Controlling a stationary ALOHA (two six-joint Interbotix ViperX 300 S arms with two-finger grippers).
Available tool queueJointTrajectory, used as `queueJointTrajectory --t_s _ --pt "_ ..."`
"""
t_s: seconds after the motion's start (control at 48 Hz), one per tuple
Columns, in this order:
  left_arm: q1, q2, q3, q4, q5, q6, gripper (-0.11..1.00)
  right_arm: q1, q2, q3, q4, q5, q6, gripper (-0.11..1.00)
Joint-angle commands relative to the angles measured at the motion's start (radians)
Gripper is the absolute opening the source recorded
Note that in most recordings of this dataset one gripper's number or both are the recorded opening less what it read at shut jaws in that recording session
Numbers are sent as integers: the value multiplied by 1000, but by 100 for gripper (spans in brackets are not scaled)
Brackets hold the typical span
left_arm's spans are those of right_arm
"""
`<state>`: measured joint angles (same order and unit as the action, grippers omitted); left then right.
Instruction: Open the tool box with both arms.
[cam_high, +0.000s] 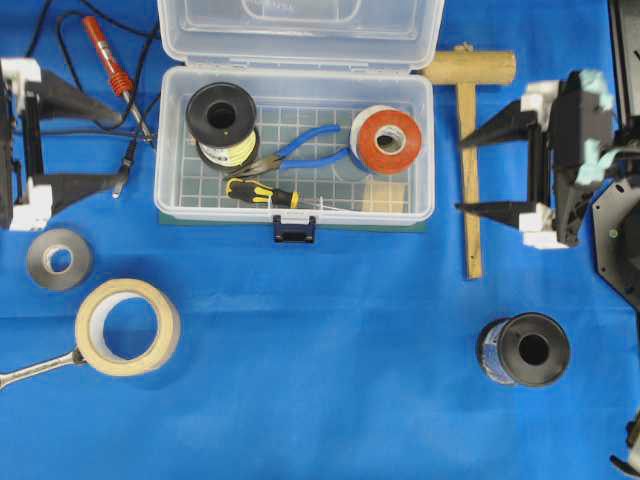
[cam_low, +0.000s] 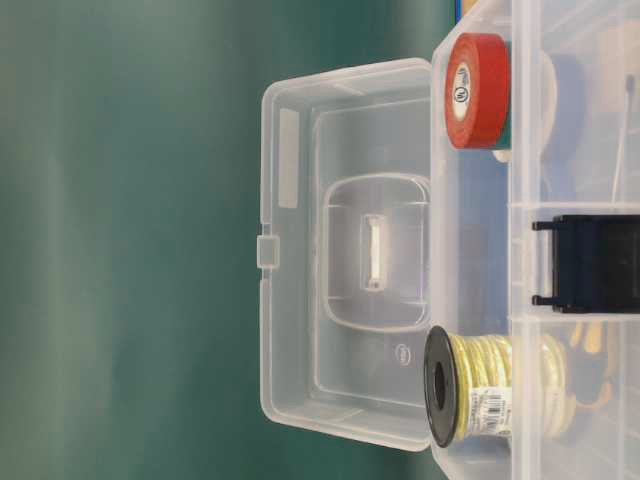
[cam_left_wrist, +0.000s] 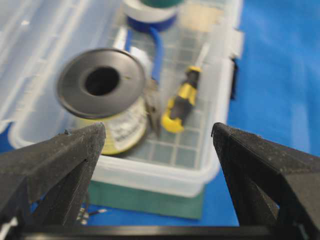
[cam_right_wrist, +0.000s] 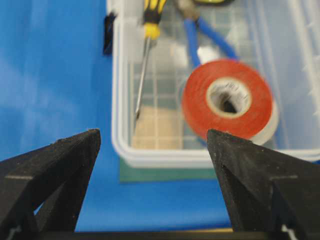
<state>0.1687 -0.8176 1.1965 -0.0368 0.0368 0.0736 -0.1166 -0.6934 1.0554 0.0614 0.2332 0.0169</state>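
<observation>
Both pincers stand wide open and hold nothing. On the overhead view the left pincer (cam_high: 118, 142) sits at the left edge of the blue desk (cam_high: 330, 340), its fingers pointing toward the tool box (cam_high: 294, 215) and close to its left wall without touching it; the right pincer (cam_high: 460, 175) sits to the right, fingers aimed at the box, with a wooden mallet (cam_high: 468, 150) lying between it and the box wall.

The tool box rests at the top middle of the desk with its lid (cam_high: 300, 30) swung open and tilted up behind the base. The black front latch (cam_high: 294, 229) hangs over the near wall. Inside lie a black spool of yellowish wire (cam_high: 222, 122) at the left, a roll of red tape (cam_high: 387, 140) at the right, blue-handled pliers (cam_high: 295, 150) between them, and a yellow-and-black screwdriver (cam_high: 262, 193) near the front.

Around the box: a red-handled soldering iron (cam_high: 108, 58) at upper left, a small grey tape roll (cam_high: 58, 259), a cream masking tape roll (cam_high: 127, 326) touching a metal wrench end (cam_high: 35, 370), and a second black spool (cam_high: 524, 350) at lower right
</observation>
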Motion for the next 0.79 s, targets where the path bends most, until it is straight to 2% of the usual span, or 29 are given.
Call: queueJointTrajectory --t_s 0.0,0.208,0.479,0.77 --pt "-5 -3 -6 3 0 15 90 5 -2 -11 0 6 0 84" --pt "-5 -75 12 3 58 29 90 5 -86 15 0 25 0 84" --pt "-17 -244 89 2 92 29 90 5 -250 121 9 21 6 84" --pt "-32 -296 146 2 83 26 89 5 -291 224 12 -28 81 84"
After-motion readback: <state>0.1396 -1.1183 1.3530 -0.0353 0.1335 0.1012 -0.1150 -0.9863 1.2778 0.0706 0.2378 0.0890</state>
